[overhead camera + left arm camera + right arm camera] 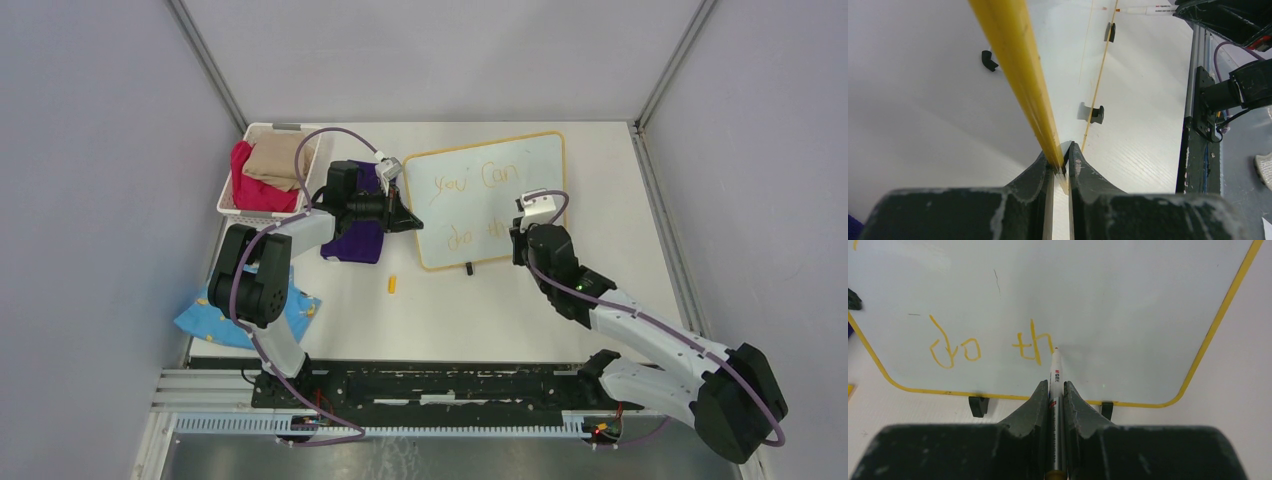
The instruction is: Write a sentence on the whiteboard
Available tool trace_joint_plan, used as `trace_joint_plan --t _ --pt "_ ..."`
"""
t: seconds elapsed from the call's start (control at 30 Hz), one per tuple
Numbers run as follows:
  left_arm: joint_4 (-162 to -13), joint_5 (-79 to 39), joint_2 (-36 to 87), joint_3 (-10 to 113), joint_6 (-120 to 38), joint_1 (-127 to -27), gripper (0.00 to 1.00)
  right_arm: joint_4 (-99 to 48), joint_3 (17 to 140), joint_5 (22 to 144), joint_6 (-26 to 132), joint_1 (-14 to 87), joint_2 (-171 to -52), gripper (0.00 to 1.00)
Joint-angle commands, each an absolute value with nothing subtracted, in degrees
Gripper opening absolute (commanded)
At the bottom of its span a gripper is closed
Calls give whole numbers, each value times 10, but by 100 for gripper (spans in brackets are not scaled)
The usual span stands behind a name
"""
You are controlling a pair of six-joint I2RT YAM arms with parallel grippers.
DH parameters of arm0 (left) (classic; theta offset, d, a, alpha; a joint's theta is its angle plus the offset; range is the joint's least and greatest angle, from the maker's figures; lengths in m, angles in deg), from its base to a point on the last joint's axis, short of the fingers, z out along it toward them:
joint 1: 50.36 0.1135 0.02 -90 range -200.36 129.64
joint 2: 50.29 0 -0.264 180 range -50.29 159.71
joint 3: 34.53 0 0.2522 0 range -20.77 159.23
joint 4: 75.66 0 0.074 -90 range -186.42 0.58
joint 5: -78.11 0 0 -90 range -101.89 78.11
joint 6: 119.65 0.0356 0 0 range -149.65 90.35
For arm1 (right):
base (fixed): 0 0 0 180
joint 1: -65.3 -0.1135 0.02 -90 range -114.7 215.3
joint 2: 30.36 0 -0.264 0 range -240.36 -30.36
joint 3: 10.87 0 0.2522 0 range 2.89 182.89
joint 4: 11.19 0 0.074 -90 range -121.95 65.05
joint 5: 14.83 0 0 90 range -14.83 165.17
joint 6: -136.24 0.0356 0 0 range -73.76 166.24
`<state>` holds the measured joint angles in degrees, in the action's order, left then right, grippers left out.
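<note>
The whiteboard is propped up on the table, toward 1 o'clock from the table's middle in the top view, with its two black feet at the near edge. The sentence is seen in orange: "you Can" on the far line and "do th" on the near line.

The left gripper is clamped on the board's yellow frame at the 9 o'clock edge; in the left wrist view the frame is pinched between the closed fingers. The right gripper is closed around a white marker, whose tip is pressed to the board just at 3 o'clock of the "th". In the top view the end of the near line is covered by this gripper.

At 9 o'clock of the board a purple cloth is partly hidden under the left arm. Further toward 9 o'clock a white basket is placed, filled with a red cloth and a tan cloth. A small yellow cap is seen on the table at 7 o'clock of the board, apart from it. A blue patterned cloth is spread near the left arm's base, at 8 o'clock.
</note>
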<state>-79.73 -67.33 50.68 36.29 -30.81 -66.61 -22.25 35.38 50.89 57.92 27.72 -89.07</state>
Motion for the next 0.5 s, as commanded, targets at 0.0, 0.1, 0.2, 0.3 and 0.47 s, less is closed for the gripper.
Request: trace_joint_plan --t 0.0,0.1,0.2,0.3,0.47 --pt "-828 -592 523 358 -231 -687 2 -199 391 504 575 280 -887 0" --pt "-828 -592 522 357 -231 -688 2 -197 397 504 573 284 -893 0" --pt "-828 -591 522 357 -231 -688 2 -196 399 503 571 288 -899 0" --pt "-828 -592 522 357 -231 -688 2 -192 395 504 572 292 -905 0" --pt "-828 -591 523 358 -231 -688 2 -189 388 508 574 295 -912 0"
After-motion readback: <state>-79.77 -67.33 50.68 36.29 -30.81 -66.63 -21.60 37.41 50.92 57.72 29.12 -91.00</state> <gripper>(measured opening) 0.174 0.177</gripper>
